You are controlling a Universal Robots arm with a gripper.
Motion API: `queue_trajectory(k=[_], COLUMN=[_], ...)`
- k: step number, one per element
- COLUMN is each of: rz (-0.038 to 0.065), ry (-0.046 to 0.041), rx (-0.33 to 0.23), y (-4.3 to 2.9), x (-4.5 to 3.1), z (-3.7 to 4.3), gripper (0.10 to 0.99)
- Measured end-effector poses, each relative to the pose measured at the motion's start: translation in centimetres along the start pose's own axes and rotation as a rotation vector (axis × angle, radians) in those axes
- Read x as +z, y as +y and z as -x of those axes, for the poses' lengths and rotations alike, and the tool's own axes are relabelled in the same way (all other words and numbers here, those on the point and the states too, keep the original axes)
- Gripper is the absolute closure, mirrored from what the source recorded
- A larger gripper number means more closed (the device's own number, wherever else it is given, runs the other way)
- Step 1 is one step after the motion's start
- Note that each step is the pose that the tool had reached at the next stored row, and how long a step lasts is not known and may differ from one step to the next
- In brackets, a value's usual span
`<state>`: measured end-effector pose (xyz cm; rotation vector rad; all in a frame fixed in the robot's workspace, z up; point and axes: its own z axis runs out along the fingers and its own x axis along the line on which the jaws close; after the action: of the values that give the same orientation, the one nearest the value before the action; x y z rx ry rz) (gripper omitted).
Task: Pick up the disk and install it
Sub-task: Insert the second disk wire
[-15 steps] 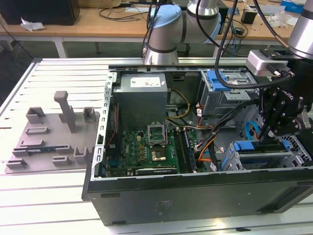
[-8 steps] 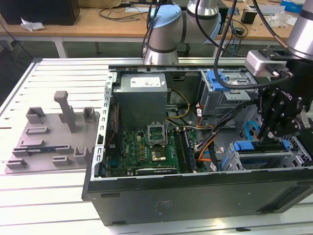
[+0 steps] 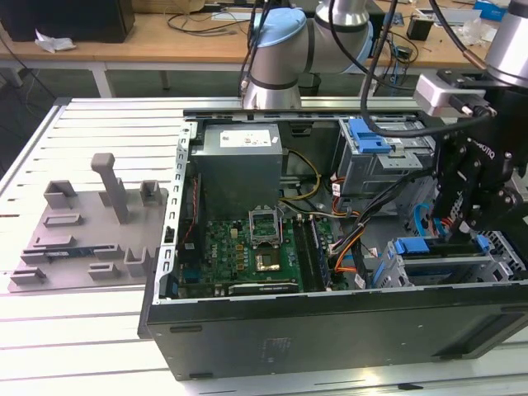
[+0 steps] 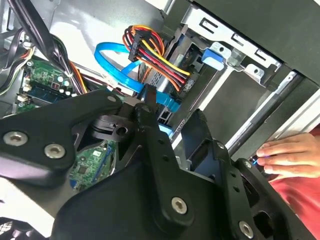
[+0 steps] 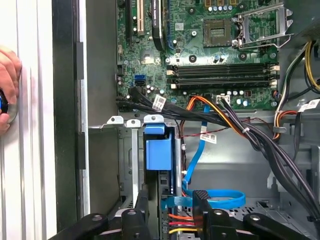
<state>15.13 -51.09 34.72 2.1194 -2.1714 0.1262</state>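
In the exterior view the arm's hand (image 3: 466, 216) hung low inside the open computer case (image 3: 330, 330), at its right end, just above the drive cage (image 3: 450, 268) near the front wall. The case also held a grey power-supply box (image 3: 239, 165) at the far left, a green motherboard (image 3: 247, 252) in front of it, and a second cage with a blue clip (image 3: 367, 136) at the far right. A grey fixture tray (image 3: 82, 231) lay on the surface, left of the case. In the second wrist view the black fingers (image 4: 150, 125) reached down beside a bundle of coloured wires (image 4: 155, 55) and a blue flat cable (image 4: 112, 55), and a person's hand (image 4: 292, 155) rested outside the case wall. In the first wrist view the fingers (image 5: 142, 200) hung just above the cable end of the blue-railed disk (image 5: 159, 150), which sat upright in the cage slot. I judge that the disk should go straight along the slot, without tilt, and the blue cable should stay away from the rails.
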Motion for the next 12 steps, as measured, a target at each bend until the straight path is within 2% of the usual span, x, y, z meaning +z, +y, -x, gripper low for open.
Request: queue_trajectory(k=[6, 10, 11, 12], rz=[-0.001, -0.001, -0.001, -0.001], ry=[0.0261, 0.0311, 0.0322, 0.0337], rx=[0.001, 0.001, 0.001, 0.001], y=[0.09, 0.09, 0.09, 0.09], x=[-0.89, -0.91, -0.92, -0.95], z=[0.87, 1.0, 1.05, 1.13], gripper=[0.608, 0.608, 0.624, 0.69])
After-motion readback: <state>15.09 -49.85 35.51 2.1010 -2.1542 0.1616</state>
